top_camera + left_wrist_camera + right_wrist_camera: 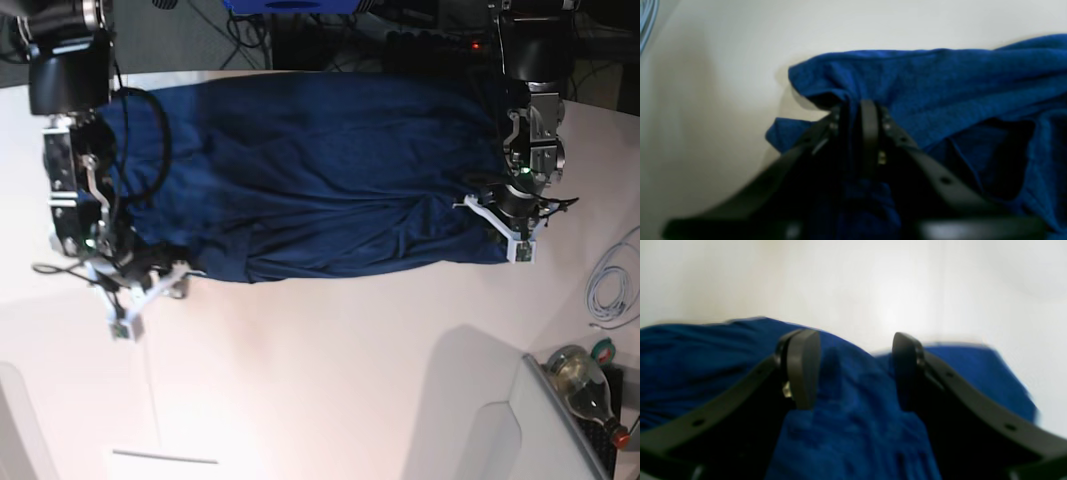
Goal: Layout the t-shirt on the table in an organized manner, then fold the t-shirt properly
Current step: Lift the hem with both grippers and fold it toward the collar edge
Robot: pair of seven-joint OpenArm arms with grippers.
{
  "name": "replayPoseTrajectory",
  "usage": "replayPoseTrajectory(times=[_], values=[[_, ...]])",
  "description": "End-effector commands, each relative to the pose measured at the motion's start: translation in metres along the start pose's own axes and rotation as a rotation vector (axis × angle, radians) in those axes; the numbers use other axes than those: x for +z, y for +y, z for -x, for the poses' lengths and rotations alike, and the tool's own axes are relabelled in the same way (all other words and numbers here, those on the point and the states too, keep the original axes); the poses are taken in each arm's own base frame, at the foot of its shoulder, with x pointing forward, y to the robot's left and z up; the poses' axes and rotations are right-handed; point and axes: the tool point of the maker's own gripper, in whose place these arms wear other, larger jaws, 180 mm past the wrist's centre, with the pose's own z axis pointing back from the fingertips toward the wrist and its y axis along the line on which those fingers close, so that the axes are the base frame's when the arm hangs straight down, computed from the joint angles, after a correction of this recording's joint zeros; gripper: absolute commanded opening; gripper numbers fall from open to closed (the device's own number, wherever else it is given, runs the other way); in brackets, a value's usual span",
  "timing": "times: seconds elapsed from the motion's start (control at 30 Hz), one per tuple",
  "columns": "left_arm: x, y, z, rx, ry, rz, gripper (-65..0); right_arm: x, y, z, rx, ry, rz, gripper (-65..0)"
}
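We see the t-shirt (320, 170) lying spread wide across the far part of the table (330, 380), a bit wrinkly. Our left gripper (857, 110) has its jaws almost together, with blue cloth pinched between them at one end of the shirt. Our right gripper (853, 370) has its jaws wide apart, and the other end of the shirt lies loose between them.

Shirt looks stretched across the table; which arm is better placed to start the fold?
Probably the left. Its tool sits nearly closed around the t-shirt edge, while the right tool stands wide open over loose cloth and would need to regrasp.
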Motion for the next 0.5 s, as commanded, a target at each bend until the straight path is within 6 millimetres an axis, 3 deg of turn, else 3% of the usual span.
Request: replayPoseTrajectory(times=[0.0,0.1,0.17,0.27,0.47], values=[[0.0,0.006,-0.005,-0.012,-0.003,-0.009,-45.6,0.0,-0.003,-0.017,0.016,-0.035,0.004,-32.1],[0.0,0.008,-0.005,-0.011,-0.004,-0.012,-29.6,-0.009,0.002,-0.017,0.025,-0.01,-0.003,-31.8],[0.0,0.008,-0.005,-0.011,-0.004,-0.012,-22.7,-0.016,0.007,-0.014,0.003,0.01,-0.012,-28.2],[0.0,0.008,-0.005,-0.008,-0.005,-0.011,-20.4,-0.028,0.006,-0.005,-0.013,0.057,-0.007,-22.5],[0.001,0.009,-0.006,-0.004,-0.006,-0.012,-19.9,-0.034,0.001,-0.008,-0.02,0.041,0.005,-22.5]])
